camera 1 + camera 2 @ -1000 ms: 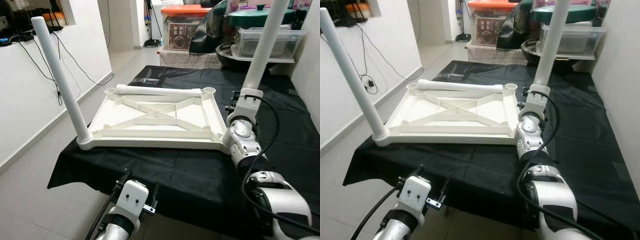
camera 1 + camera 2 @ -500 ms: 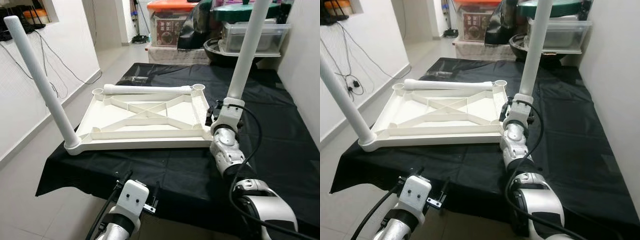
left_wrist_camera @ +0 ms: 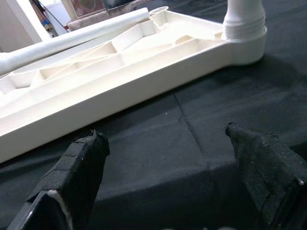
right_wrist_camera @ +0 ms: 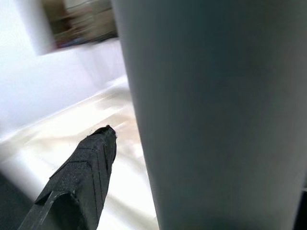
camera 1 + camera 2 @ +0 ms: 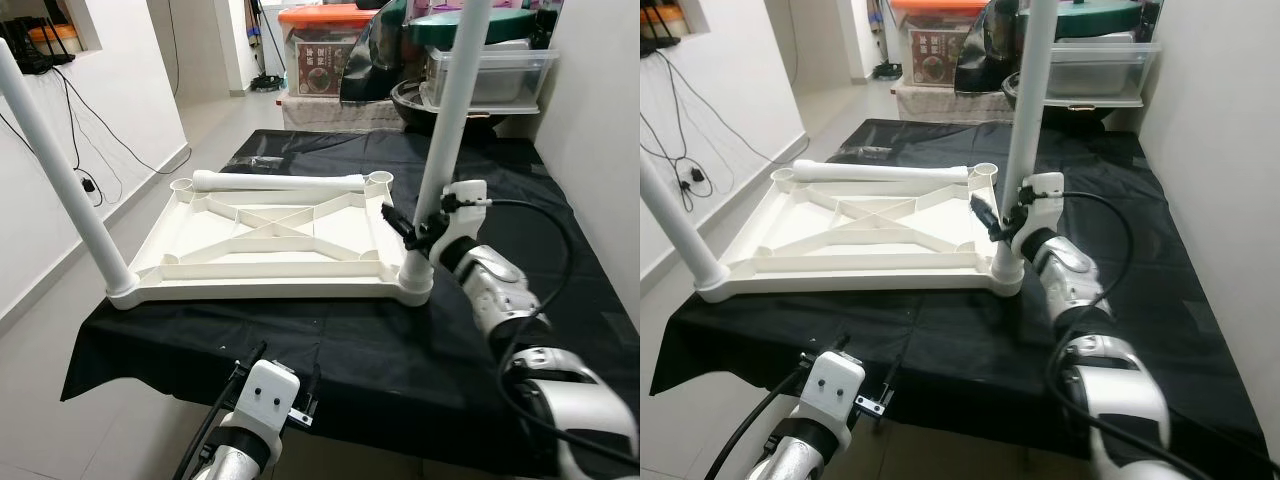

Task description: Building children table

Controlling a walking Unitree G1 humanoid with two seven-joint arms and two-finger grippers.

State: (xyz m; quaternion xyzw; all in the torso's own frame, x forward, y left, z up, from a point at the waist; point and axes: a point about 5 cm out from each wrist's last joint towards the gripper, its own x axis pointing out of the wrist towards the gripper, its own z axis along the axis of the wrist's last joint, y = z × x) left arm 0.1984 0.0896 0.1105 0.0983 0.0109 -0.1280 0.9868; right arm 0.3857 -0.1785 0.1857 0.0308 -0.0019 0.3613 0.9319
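Note:
A white children's table top [image 5: 270,240] lies upside down on a black cloth [image 5: 330,340]. One white leg [image 5: 447,120] stands in its near right corner and another leg [image 5: 60,170] in its near left corner. A loose third leg [image 5: 275,181] lies across the far end between two empty sockets. My right gripper [image 5: 414,222] is low on the right leg, open, and in the right wrist view a gap shows between one finger [image 4: 86,172] and the leg [image 4: 216,115]. My left gripper [image 3: 163,136] hangs open, holding nothing, just before the table's near edge.
Behind the table stand an orange-lidded box [image 5: 320,50], a clear plastic bin [image 5: 490,75] and a dark pan [image 5: 420,95]. A white wall with cables [image 5: 90,110] runs along the left over bare floor. Another wall [image 5: 600,130] closes the right.
The camera has shifted. My right arm has swung from in front of the right leg to its right side, with the gripper staying at the leg's base. The left arm has stayed put.

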